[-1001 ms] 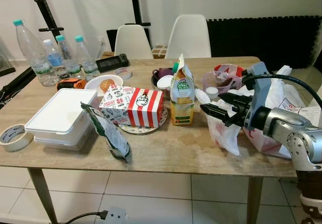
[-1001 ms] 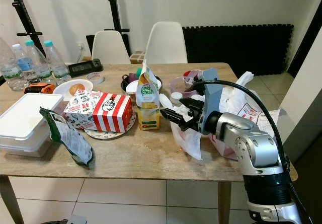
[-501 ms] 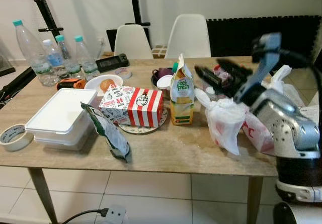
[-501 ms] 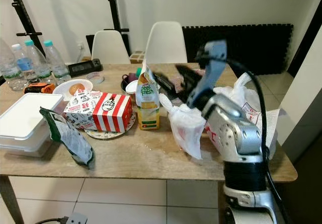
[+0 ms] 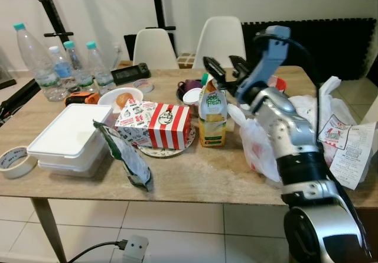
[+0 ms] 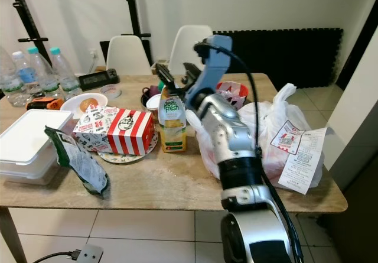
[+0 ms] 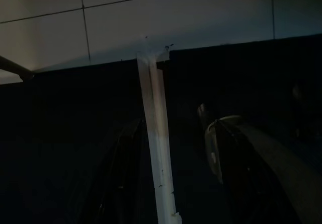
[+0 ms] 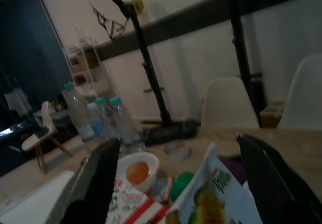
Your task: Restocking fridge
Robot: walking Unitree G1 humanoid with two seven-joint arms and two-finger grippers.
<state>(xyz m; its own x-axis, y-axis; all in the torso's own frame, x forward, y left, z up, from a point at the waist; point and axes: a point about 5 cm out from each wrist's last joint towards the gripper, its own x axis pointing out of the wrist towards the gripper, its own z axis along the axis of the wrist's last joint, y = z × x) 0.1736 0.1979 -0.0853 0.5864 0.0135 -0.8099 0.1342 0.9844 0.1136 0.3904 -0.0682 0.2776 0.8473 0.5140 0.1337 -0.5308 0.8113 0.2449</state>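
Right eye view: a cluttered wooden table [image 6: 177,183] with two white chairs [image 6: 190,47] behind it.
Juice carton: the orange and green juice carton [image 6: 172,121] stands upright near the table's middle, its peaked top closed, just at 3 o'clock of the striped box.
Right claw: the right claw [image 6: 176,72] hangs above the carton's top, its two black fingers [image 6: 163,74] spread wide, one to each side of the carton's peak, touching nothing.
Right wrist view: the carton's closed top [image 8: 214,196] sits between the two fingers, with the egg bowl [image 8: 136,172] beyond it.
Striped box: a red and white striped box [image 6: 118,130] rests on a round mat at 9 o'clock of the carton.
White container: a closed white container [image 6: 26,142] lies at the table's 9 o'clock edge.
Snack bag: a green snack bag [image 6: 77,159] leans at 7 o'clock of the striped box.
Water bottles: three bottles [image 6: 44,71] with teal caps stand at the 10 o'clock corner.
Plastic bags: white bags [image 6: 277,133] with a receipt fill the 3 o'clock side.
Left claw: too dark in the left wrist view; I cannot tell how its fingers stand.
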